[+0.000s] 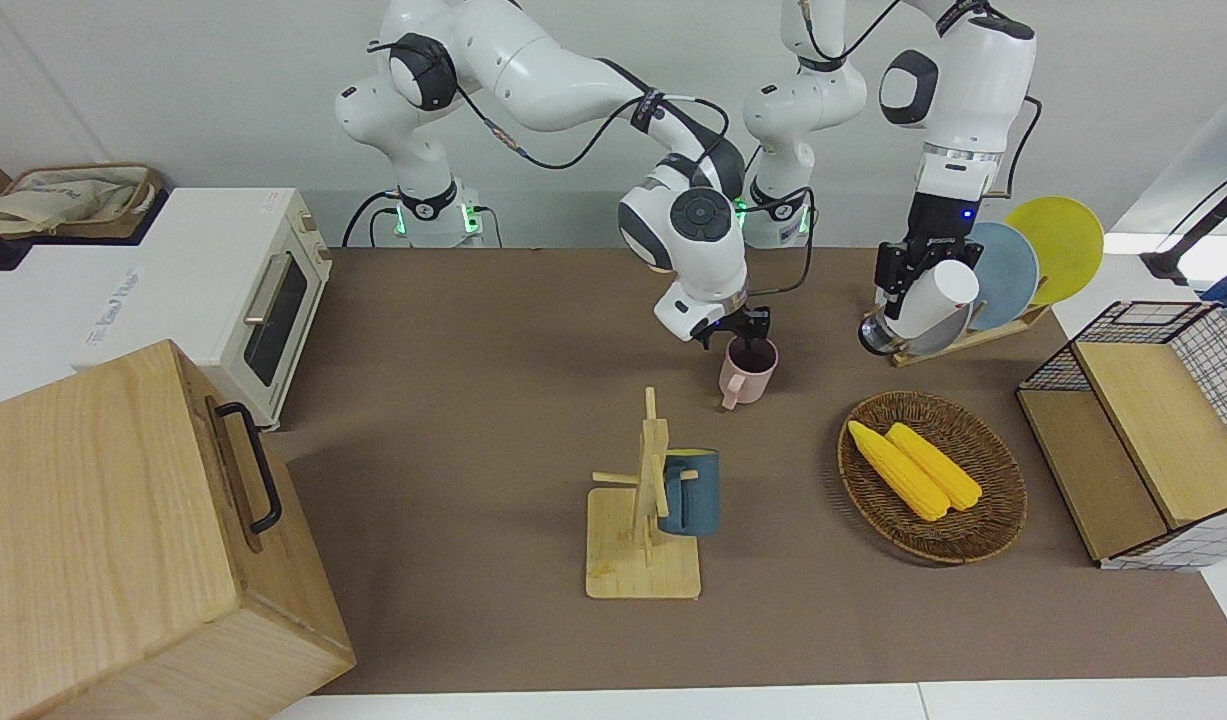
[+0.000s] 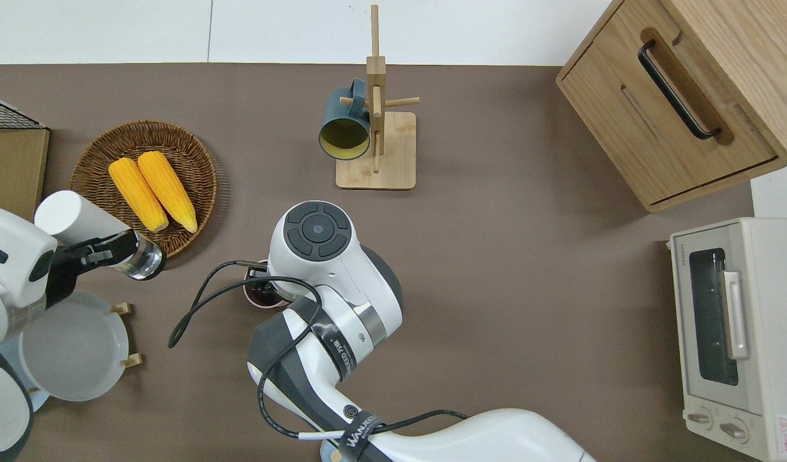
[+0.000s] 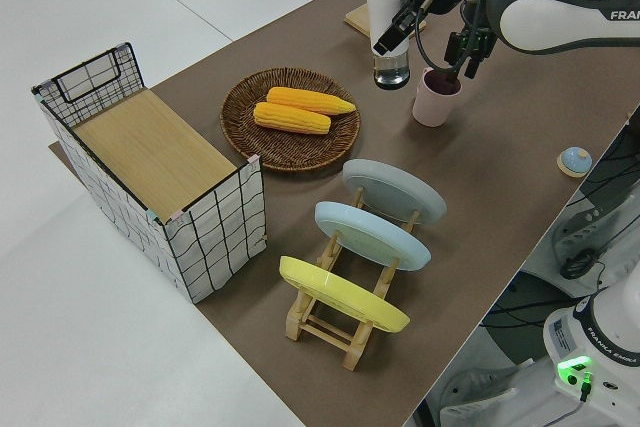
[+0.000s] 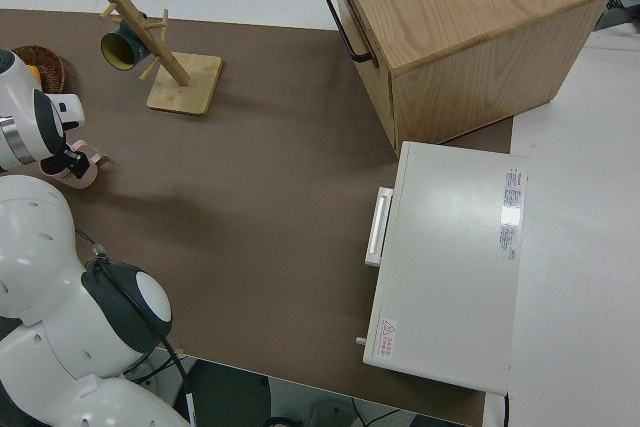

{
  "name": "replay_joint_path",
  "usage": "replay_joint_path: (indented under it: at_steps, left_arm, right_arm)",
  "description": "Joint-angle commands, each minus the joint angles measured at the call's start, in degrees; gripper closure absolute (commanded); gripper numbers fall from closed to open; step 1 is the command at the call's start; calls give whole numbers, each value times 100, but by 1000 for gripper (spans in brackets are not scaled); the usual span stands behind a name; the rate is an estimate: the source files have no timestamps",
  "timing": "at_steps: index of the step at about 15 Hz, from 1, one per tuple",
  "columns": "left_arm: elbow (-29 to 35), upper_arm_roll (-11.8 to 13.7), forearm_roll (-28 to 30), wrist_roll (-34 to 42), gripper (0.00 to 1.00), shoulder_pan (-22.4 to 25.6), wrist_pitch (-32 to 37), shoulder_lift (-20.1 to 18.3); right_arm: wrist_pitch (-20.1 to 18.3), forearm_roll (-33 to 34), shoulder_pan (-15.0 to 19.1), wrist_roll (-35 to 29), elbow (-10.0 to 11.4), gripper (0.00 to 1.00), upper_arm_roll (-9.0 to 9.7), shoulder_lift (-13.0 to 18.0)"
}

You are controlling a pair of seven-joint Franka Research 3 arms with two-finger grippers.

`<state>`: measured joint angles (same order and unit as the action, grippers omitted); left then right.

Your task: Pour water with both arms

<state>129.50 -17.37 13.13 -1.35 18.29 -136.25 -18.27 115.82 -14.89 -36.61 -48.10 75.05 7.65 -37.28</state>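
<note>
My right gripper (image 1: 751,330) is down at a pink mug (image 1: 745,378) that stands on the brown table mat near the middle, and it is opening at the mug's rim. In the overhead view the right arm's wrist hides most of the mug (image 2: 260,296). My left gripper (image 1: 918,280) is shut on a white bottle with a clear glass base (image 1: 938,295), held tilted in the air. Seen from overhead, the bottle (image 2: 72,215) hangs over the mat between the wicker basket and the plate rack. The left side view shows the bottle (image 3: 383,2) beside the mug (image 3: 437,102).
A wicker basket (image 1: 933,405) holds two corn cobs. A wooden mug tree (image 1: 645,520) carries a blue mug (image 1: 695,490). A plate rack (image 3: 345,322) holds three plates. A wire basket with a wooden lid (image 1: 1153,420), a toaster oven (image 1: 243,290) and a wooden cabinet (image 1: 93,540) stand at the table's ends.
</note>
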Motion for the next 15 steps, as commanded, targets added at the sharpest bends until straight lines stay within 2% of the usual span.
replay_joint_path:
  at_steps: [1, 4, 7, 9, 13, 15]
  left_arm:
    - [163, 32, -118, -15, 1000, -62, -59, -168]
    - [312, 32, -83, 12, 1000, -176, -94, -168]
    - [576, 32, -74, 134, 1000, -307, -156, -247]
    - [743, 32, -74, 144, 1000, -430, -147, -343]
    - [998, 32, -30, 74, 1000, -869, -130, -484]
    - [1199, 32, -21, 56, 1000, -1010, -95, -615]
  right_arm:
    - [-366, -145, 293, -322, -113, 11, 17, 123]
    - [-806, -145, 505, -322, -113, 11, 8, 475]
    - [-938, -137, 707, -296, -78, 11, -27, 791]
    - [-1227, -93, 918, -174, -69, 11, -27, 984]
    - [-2027, -66, 1594, 660, -43, 11, -36, 1450]
    - [-2256, 56, 1867, 1055, 44, 11, -54, 1670]
